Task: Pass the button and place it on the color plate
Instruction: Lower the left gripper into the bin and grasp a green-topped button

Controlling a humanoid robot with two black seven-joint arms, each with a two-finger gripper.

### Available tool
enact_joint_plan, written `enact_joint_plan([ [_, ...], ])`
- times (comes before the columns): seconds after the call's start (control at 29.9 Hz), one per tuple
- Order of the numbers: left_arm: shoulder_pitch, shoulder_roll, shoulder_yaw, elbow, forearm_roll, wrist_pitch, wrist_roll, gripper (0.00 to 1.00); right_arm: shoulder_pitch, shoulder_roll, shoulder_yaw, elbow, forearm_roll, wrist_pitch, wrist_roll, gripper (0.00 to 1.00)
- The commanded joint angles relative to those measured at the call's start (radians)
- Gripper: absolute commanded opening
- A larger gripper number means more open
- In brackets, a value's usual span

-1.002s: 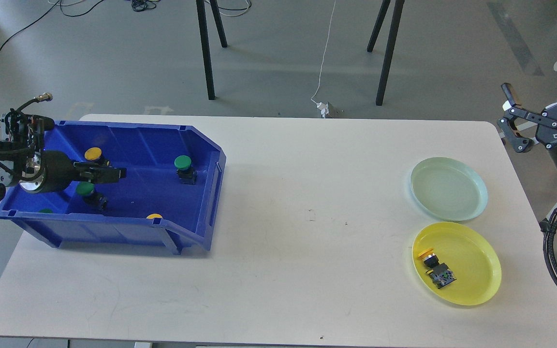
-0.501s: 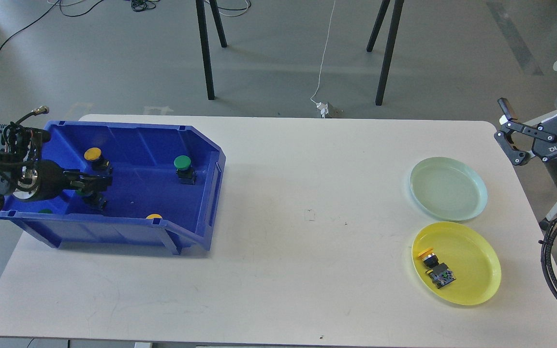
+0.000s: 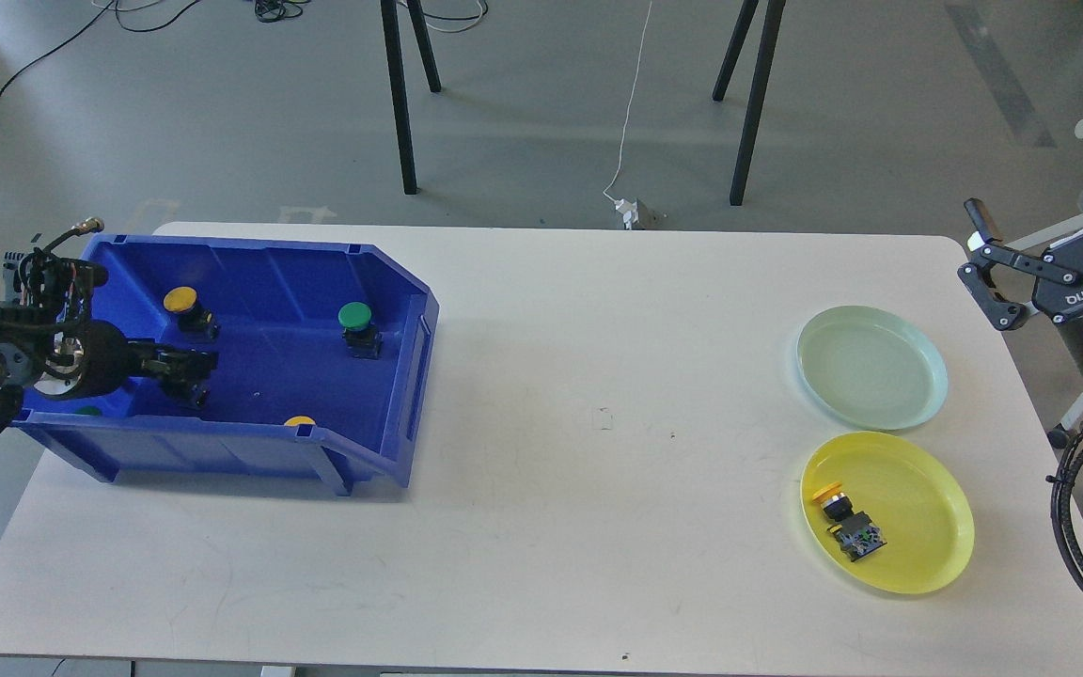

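A blue bin [image 3: 391, 282] stands on the left of the table. It holds a yellow button [image 3: 180, 301], a green button [image 3: 354, 317], a second yellow cap [image 3: 299, 421] at the front wall and a green cap [image 3: 87, 411] at the front left corner. My left gripper [image 3: 186, 367] is low inside the bin, over the spot of another green button, whose cap it hides. Its fingers are too dark to tell apart. My right gripper [image 3: 985, 268] is open and empty, past the table's right edge. A pale green plate [image 3: 872, 369] is empty. A yellow plate [image 3: 927, 527] holds a yellow button [image 3: 844, 515].
The white table [image 3: 598, 423] has bare surface between the bin and the plates. Black stand legs [image 3: 400, 94] and a white cable [image 3: 631, 103] are on the floor behind it. My right arm's cables [image 3: 1068, 508] hang beside the table's right edge.
My left gripper has dropped lower and drawn back left inside the bin, now covering the green button's cap. My right gripper has shifted slightly down and left.
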Motion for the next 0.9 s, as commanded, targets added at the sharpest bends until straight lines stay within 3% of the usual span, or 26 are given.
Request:
enact_joint_plan([
  [0.0,-0.002,0.002,0.067,0.0,-0.014,0.0,0.0,0.87,-0.005,0.0,0.0,-0.001,0.0,0.0,0.0,0.99],
  [0.17,-0.005,-0.001,0.084,0.0,-0.021,0.0,0.0,0.83,-0.01,0.0,0.0,-0.001,0.0,0.0,0.0,0.99],
  [0.27,-0.005,-0.001,0.087,0.0,-0.019,0.006,0.0,0.63,-0.015,0.0,0.001,-0.001,0.0,0.0,0.0,0.99],
  [0.43,-0.008,0.001,0.087,0.0,-0.021,0.009,0.0,0.52,-0.021,0.0,0.003,-0.001,0.0,0.002,0.0,0.99],
  [0.6,-0.008,0.002,0.087,0.0,-0.018,0.011,0.0,0.08,-0.021,0.0,0.0,-0.001,0.0,0.0,0.0,0.99],
  [0.87,-0.051,0.012,0.064,-0.047,-0.04,-0.003,0.0,0.02,-0.033,0.0,0.003,-0.001,0.0,0.0,0.0,0.99],
])
